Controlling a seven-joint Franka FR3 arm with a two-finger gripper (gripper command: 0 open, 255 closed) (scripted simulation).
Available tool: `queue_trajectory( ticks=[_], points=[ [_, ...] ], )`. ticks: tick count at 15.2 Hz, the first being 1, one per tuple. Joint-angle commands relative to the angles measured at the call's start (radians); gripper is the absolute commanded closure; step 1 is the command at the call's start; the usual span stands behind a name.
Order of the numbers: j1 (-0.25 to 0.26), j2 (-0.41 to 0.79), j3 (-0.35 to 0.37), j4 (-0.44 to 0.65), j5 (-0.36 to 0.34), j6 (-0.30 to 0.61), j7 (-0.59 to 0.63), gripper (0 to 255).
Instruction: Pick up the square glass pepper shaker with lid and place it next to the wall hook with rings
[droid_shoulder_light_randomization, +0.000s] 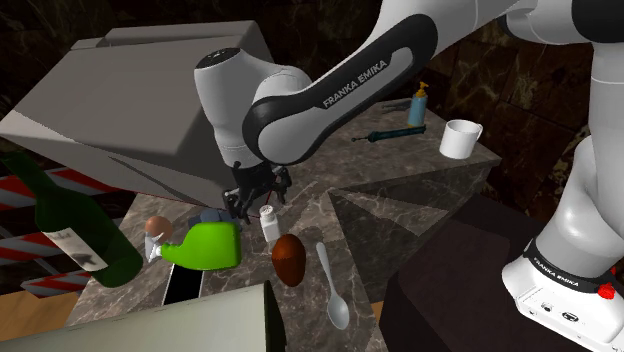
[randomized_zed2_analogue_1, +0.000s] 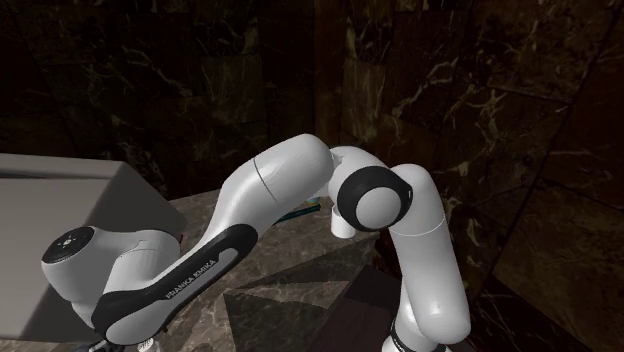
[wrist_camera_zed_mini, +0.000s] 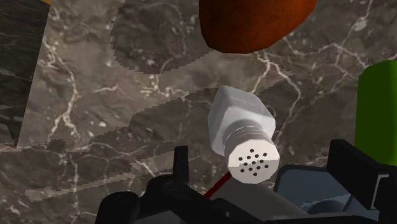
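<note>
The pepper shaker (droid_shoulder_light_randomization: 267, 222), a clear square body with a white perforated lid, stands upright on the dark marble counter (droid_shoulder_light_randomization: 330, 200). My black gripper (droid_shoulder_light_randomization: 257, 194) hangs just above it and slightly toward the shoulder view's left. In the wrist view the shaker (wrist_camera_zed_mini: 243, 130) lies between my fingers (wrist_camera_zed_mini: 181, 162), which stand wide apart without touching it, so the gripper (wrist_camera_zed_mini: 264, 156) is open. A blue-grey object (droid_shoulder_light_randomization: 209, 216), possibly the wall hook, lies right beside the shaker; in the wrist view the blue-grey object (wrist_camera_zed_mini: 308, 188) sits close under the hand.
A green bottle (droid_shoulder_light_randomization: 206, 246) lies on its side near the shaker. A brown egg-shaped object (droid_shoulder_light_randomization: 287, 258) and a spoon (droid_shoulder_light_randomization: 333, 290) lie in front. A dark wine bottle (droid_shoulder_light_randomization: 72, 228), a grey box (droid_shoulder_light_randomization: 130, 100), a white mug (droid_shoulder_light_randomization: 460, 138) and a blue dispenser (droid_shoulder_light_randomization: 417, 104) also stand around.
</note>
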Motion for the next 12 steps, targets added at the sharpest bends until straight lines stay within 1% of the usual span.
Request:
queue_trajectory(
  ticks=[1, 4, 12],
  points=[
    [0.0, -0.013, 0.004, 0.016, 0.007, -0.028, -0.005, 0],
    [0.001, -0.042, 0.012, 0.069, 0.025, -0.108, -0.016, 0],
    [0.001, -0.042, 0.012, 0.069, 0.025, -0.108, -0.016, 0]
  ],
)
